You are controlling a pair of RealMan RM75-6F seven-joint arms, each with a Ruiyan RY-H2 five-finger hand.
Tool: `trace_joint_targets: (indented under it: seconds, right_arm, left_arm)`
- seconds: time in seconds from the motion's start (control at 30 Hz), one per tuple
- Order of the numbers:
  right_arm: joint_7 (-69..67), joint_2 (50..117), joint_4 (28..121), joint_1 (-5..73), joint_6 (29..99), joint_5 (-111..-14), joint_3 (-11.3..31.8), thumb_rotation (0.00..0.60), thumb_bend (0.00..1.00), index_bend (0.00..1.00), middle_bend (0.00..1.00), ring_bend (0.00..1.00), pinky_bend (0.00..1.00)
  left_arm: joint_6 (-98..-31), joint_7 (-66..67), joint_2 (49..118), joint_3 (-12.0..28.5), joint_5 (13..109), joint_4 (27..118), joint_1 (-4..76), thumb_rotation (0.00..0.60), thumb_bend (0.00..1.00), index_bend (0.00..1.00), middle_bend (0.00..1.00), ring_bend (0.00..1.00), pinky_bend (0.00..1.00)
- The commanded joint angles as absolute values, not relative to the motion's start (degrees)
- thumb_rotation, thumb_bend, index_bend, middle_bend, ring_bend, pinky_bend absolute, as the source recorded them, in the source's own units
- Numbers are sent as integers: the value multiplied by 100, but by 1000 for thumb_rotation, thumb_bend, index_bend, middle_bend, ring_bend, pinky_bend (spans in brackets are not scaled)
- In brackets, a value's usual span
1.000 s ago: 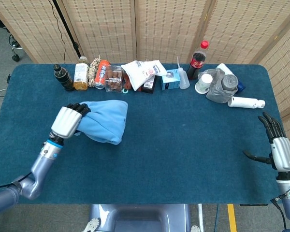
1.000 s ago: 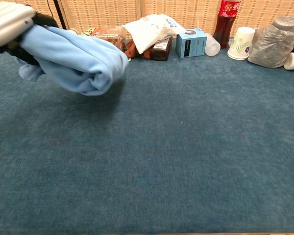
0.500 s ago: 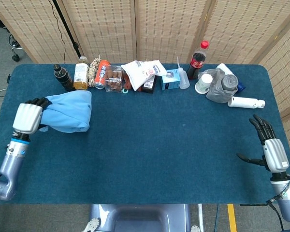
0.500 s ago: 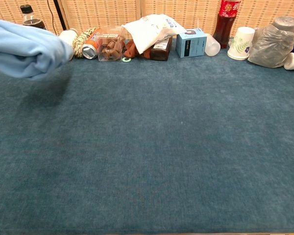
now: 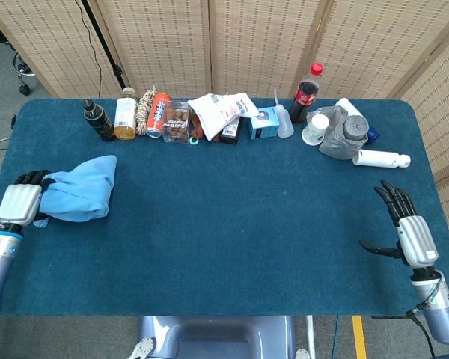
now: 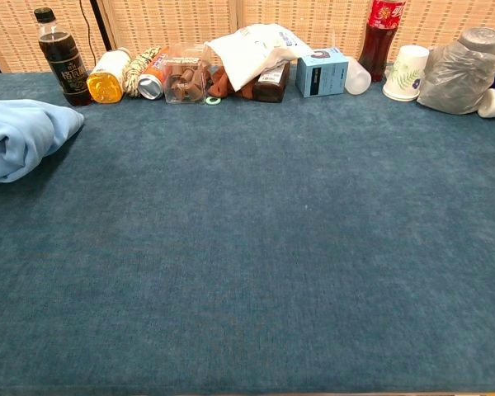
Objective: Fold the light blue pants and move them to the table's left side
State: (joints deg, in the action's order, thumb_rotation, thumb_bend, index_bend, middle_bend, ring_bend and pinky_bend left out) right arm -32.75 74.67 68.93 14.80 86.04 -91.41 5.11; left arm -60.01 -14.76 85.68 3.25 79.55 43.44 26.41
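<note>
Fingers of the left hand, at the far left edge of the head view, curl around one end of the folded light blue pants, holding the bundle. The pants lie bunched on the blue counter at the left side of the frame, extending right and slightly upward from the hand; in the chest view only their rounded end shows at the left edge, resting on the counter surface. The left hand itself falls outside the chest view.

At the lower right of the head view the right hand hovers near the counter's right edge, holding nothing, its dark fingers spread apart and the thumb stuck out to the left.

Along the top of the frame stands a row of clutter: a dark bottle, a white-capped bottle, a red can, a white bag, a small blue box, a cola bottle, a paper cup and a grey plastic-wrapped bundle, all well apart from the pants.
</note>
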Motion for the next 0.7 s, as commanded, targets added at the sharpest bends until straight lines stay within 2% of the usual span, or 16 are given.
trace_joint_targets:
  seconds: [0.03, 0.07, 0.13, 0.33, 0.53, 0.7]
  right_arm:
    - [-3271, 7457, 6907, 1475, 8630, -9151, 510, 600, 0, 0, 0, 0, 8]
    - [-3265, 7447, 6916, 1470, 8645, -9156, 508, 600, 0, 0, 0, 0, 8]
    - [-3249, 7417, 6949, 1457, 8688, -9171, 507, 600, 0, 0, 0, 0, 7]
    - [-2846, 7036, 7251, 1391, 8560, -9224, 347, 600, 0, 0, 0, 0, 0]
    - [-1797, 6959, 7574, 1211, 8898, -9000, 547, 600, 0, 0, 0, 0, 0]
    - [-1136, 7029, 7694, 1080, 9133, -8823, 684, 600, 0, 0, 0, 0, 0]
  left_arm:
    - [-5888, -1032, 7891, 246, 7809, 5517, 2481, 600, 72, 0, 0, 0, 0]
    - [-5981, -948, 7718, 259, 7789, 5837, 2420, 600, 24, 0, 0, 0, 0]
    - [-6294, -888, 7380, 280, 7836, 6441, 2282, 600, 1, 0, 0, 0, 0]
    - [-6992, -1050, 6608, 131, 8034, 7948, 1785, 600, 0, 0, 0, 0, 0]
    - [-7880, -572, 6474, 154, 7984, 8661, 1274, 600, 0, 0, 0, 0, 0]
    - [-8327, -118, 6409, 225, 7784, 9085, 983, 600, 0, 0, 0, 0, 0]
